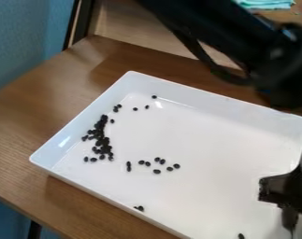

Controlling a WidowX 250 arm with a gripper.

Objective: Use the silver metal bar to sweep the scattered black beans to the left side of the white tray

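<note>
Looking small, black and oval, beans [106, 141] dot the white tray [209, 121]; how the gripper [296, 224] stands I cannot tell.

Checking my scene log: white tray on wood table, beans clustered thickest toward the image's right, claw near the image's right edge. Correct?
Not quite: the camera view shows the beans clustered thickest toward the image's left, not right. White tray on wood table and claw near the right edge are fine.
</note>
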